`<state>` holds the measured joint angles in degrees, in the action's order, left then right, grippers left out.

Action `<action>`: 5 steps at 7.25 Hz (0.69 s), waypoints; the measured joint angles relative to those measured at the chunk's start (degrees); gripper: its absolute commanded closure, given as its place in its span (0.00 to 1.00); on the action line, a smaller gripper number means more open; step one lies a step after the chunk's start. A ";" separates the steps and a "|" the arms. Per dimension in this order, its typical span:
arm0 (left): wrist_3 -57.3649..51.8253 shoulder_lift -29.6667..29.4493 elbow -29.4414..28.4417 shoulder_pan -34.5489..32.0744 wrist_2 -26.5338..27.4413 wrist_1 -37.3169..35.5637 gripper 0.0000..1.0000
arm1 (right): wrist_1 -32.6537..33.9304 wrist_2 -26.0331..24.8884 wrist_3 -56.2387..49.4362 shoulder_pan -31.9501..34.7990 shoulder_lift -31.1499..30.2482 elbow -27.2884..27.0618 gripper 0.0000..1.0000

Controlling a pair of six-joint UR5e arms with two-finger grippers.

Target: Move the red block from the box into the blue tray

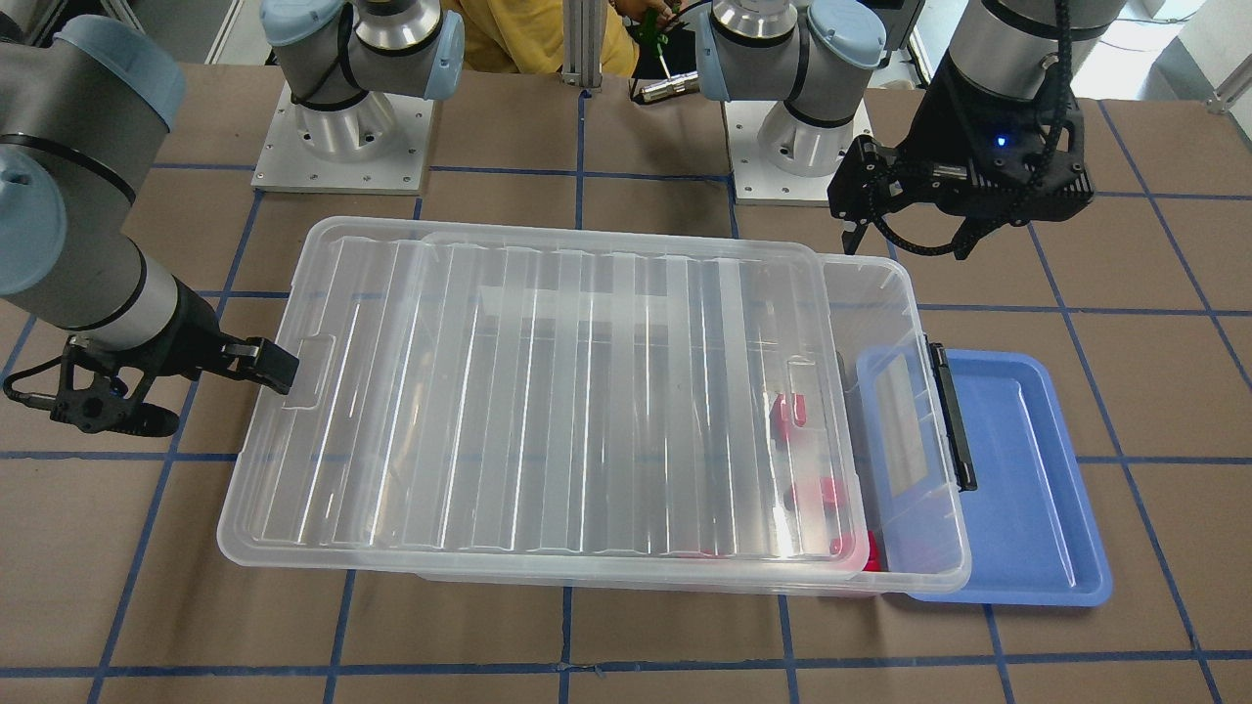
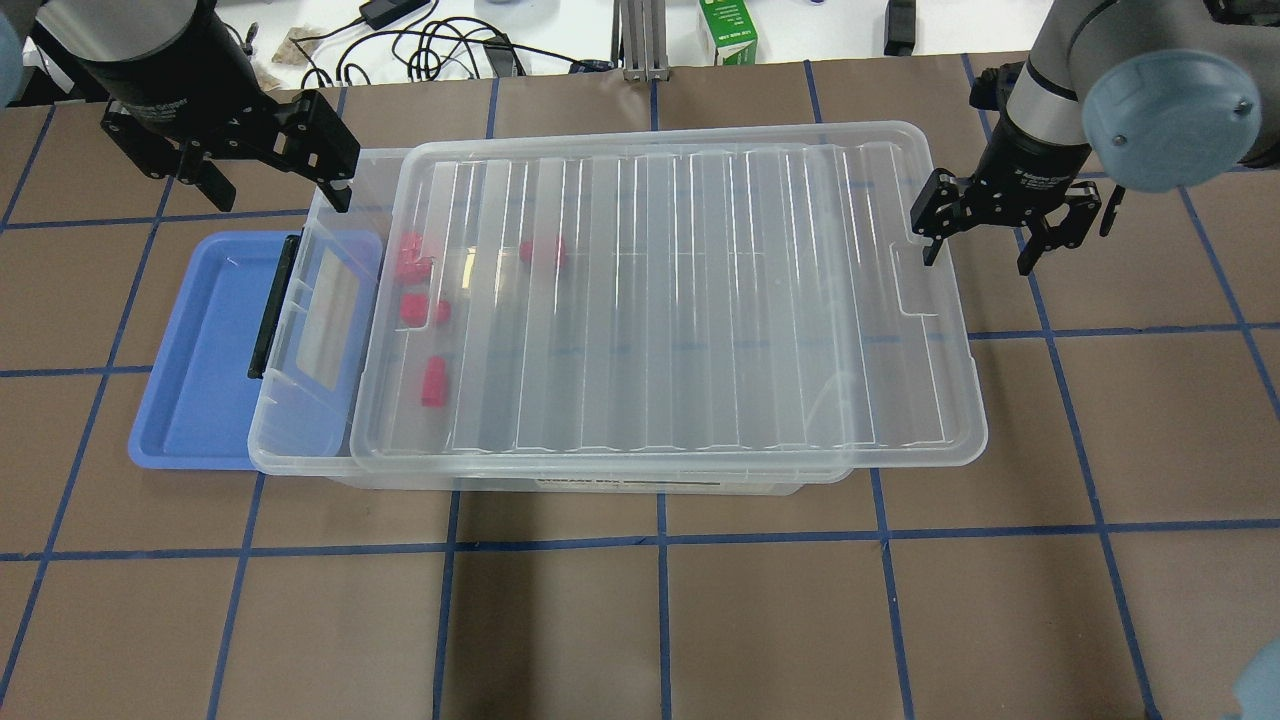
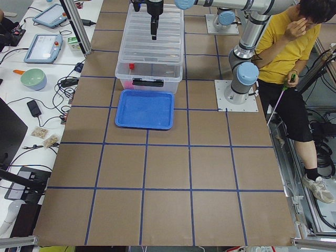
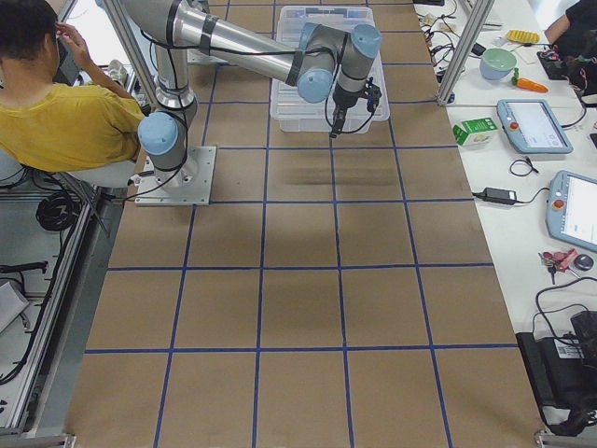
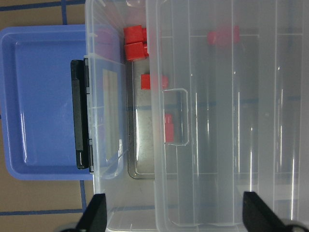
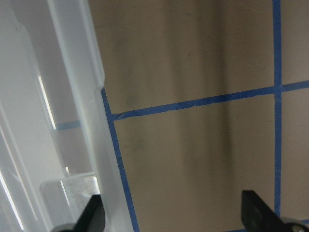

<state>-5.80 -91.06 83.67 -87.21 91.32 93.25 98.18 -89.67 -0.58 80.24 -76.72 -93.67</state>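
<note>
The box (image 2: 300, 445) is a clear bin. Its ribbed lid (image 2: 680, 300) is slid toward my right side, so the left end stands uncovered. Several red blocks (image 2: 422, 310) lie inside near that end, mostly seen through the lid; they also show in the left wrist view (image 5: 136, 50). The blue tray (image 2: 200, 360) lies empty against the box's latch end (image 2: 272, 305). My left gripper (image 2: 278, 195) is open and empty above the box's far left corner. My right gripper (image 2: 980, 258) is open and empty at the middle of the lid's right edge.
A person in a yellow shirt (image 3: 286, 47) sits behind the robot bases. A green carton (image 2: 728, 30) and cables lie on the white bench beyond the table. The brown table top (image 2: 660, 620) carries a blue tape grid.
</note>
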 measured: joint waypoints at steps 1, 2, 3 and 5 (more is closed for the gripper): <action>0.00 0.00 0.00 0.00 0.00 0.00 0.00 | -0.02 -0.04 -2.15 -1.21 -0.03 0.09 0.00; 0.00 -0.01 0.00 0.01 0.00 -0.02 0.00 | -0.06 -0.04 -3.79 -2.63 -0.12 0.15 0.00; 0.00 -0.03 0.00 0.02 0.00 -0.04 0.00 | -0.08 0.02 -4.90 -3.97 -0.20 0.19 0.00; 0.00 -0.01 0.00 0.02 0.00 -0.02 0.00 | -0.03 -0.13 -7.45 -5.81 -0.29 0.23 0.00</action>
<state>-5.80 -91.07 83.67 -87.19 91.32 93.23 98.14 -89.80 -8.03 74.43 -77.01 -93.44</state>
